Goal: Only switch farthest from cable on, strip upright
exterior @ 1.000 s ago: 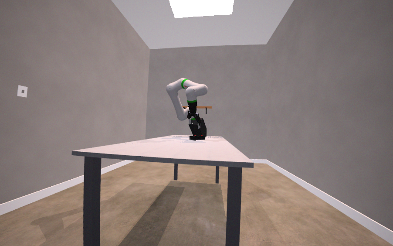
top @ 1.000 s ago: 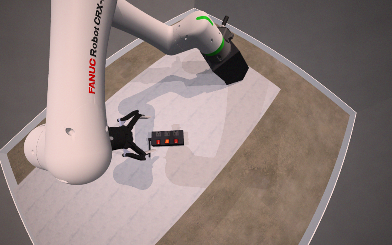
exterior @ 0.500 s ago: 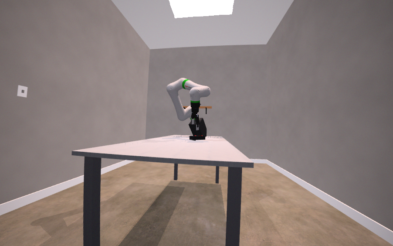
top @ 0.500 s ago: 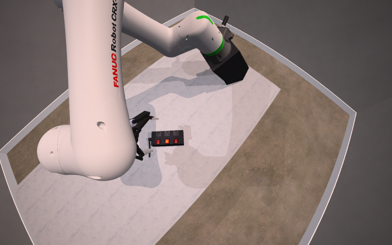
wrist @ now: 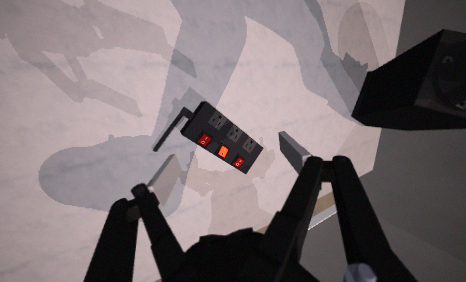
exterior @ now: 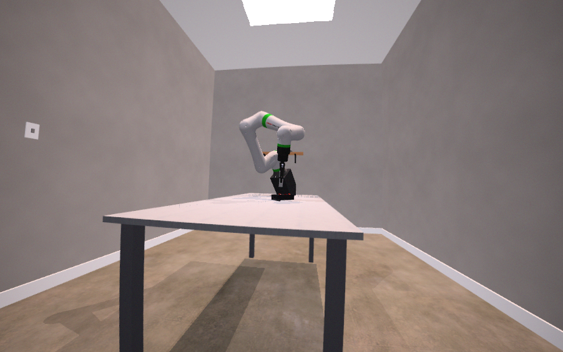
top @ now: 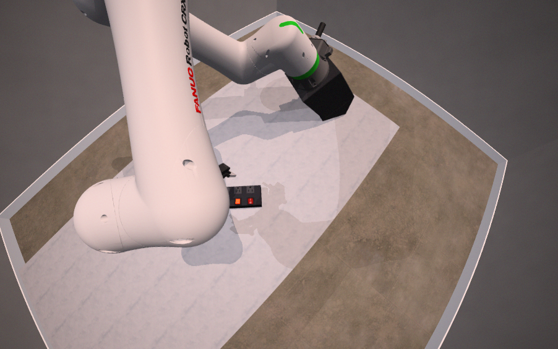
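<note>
The black power strip lies flat on the white table with its sockets and switches facing up. Its short cable stub points to the lower left in the wrist view. The middle switch glows bright orange. The switch by the cable and the one farthest from it are darker red. My gripper is open and empty, hovering above the strip with a finger on each side. In the top view my arm hides part of the strip and nearly all of the gripper.
My black base block stands at the far end of the table and shows at the right of the wrist view. The table's edge runs close behind the right finger.
</note>
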Available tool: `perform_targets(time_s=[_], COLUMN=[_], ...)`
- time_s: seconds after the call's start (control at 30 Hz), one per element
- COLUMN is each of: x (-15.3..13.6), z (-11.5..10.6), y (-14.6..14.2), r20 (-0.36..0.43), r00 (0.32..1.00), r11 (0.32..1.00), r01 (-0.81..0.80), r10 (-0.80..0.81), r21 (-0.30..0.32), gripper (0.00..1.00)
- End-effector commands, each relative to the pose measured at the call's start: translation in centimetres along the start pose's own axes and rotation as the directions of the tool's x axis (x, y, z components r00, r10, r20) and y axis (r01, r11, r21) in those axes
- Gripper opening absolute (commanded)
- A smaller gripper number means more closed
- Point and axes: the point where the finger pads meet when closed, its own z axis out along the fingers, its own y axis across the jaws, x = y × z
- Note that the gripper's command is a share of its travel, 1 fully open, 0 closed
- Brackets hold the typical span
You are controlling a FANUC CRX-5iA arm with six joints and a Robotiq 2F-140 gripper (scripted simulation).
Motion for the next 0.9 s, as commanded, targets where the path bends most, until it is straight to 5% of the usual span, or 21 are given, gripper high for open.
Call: perform_targets(time_s=[0.0, 0.5, 0.87], x=[-0.4, -1.6, -2.9], z=[0.1, 0.4, 0.5], y=[-0.1, -0.2, -0.4], r20=[-0.029, -0.035, 0.016], r00=[0.992, 0.913, 0.781], r11=[0.992, 0.908, 0.763], r01=[-0.120, -0.399, -0.613], r10=[0.121, 0.406, 0.624], r21=[0.035, 0.126, 0.205], gripper=[1.00, 1.00, 1.00])
